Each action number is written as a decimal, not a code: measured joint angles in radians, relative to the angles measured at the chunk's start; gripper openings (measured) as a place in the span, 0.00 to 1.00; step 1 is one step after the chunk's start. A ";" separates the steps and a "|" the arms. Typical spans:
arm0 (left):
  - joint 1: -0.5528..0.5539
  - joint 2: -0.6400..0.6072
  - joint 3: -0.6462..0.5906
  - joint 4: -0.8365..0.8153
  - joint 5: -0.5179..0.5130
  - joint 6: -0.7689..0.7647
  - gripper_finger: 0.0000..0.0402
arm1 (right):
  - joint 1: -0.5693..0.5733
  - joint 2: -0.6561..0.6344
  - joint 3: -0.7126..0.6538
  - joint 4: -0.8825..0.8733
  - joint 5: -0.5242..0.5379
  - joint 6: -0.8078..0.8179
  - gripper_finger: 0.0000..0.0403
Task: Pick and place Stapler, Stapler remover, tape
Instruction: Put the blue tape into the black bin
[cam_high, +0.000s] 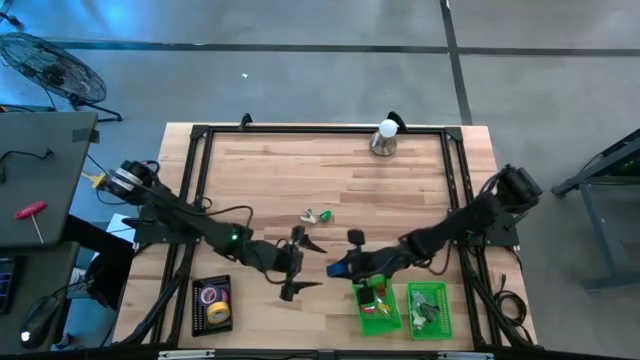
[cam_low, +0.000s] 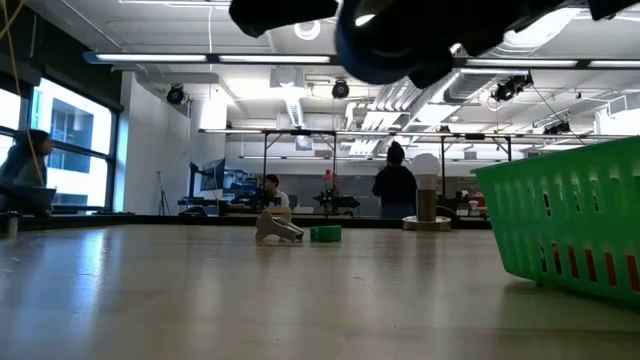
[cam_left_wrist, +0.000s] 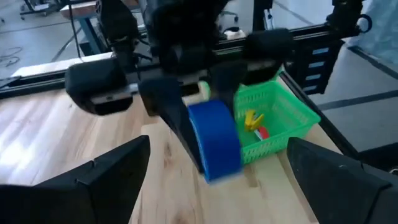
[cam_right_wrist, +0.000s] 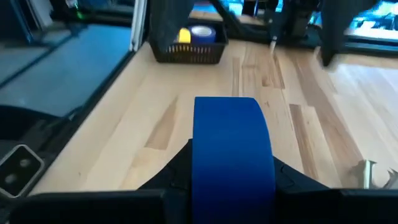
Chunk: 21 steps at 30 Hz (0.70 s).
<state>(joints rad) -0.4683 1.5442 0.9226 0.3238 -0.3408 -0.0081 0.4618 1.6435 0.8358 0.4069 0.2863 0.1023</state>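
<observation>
Near the table's front edge, at about six o'clock in the high view, the right gripper is clamped on a blue tape roll, the roll standing on edge between its fingers. Just at its four o'clock sit two green baskets side by side; the nearer one holds yellow and red items. At the roll's nine o'clock, close by, the left gripper hangs over the wood with its fingers spread wide and nothing between them, pointed at the roll. Farther toward eight o'clock a dark tray holds a yellow roll and a pink roll. Toward the table's centre, at about twelve o'clock from the grippers, lie a small pale staple remover and a green piece beside it. At the far edge stands a white-topped metal object.
</observation>
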 joint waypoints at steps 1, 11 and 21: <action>0.000 0.006 0.000 0.009 0.005 0.001 0.92 | 0.000 0.017 0.029 -0.031 0.002 -0.005 0.20; -0.003 0.011 0.000 0.013 0.036 -0.004 0.92 | -0.001 0.072 0.169 -0.156 0.066 -0.034 0.20; -0.003 0.011 0.000 -0.021 0.010 -0.004 0.86 | -0.001 0.072 0.177 -0.170 0.066 -0.033 0.20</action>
<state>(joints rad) -0.4713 1.5555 0.9226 0.3033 -0.3309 -0.0120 0.4610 1.7157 1.0126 0.2365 0.3527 0.0692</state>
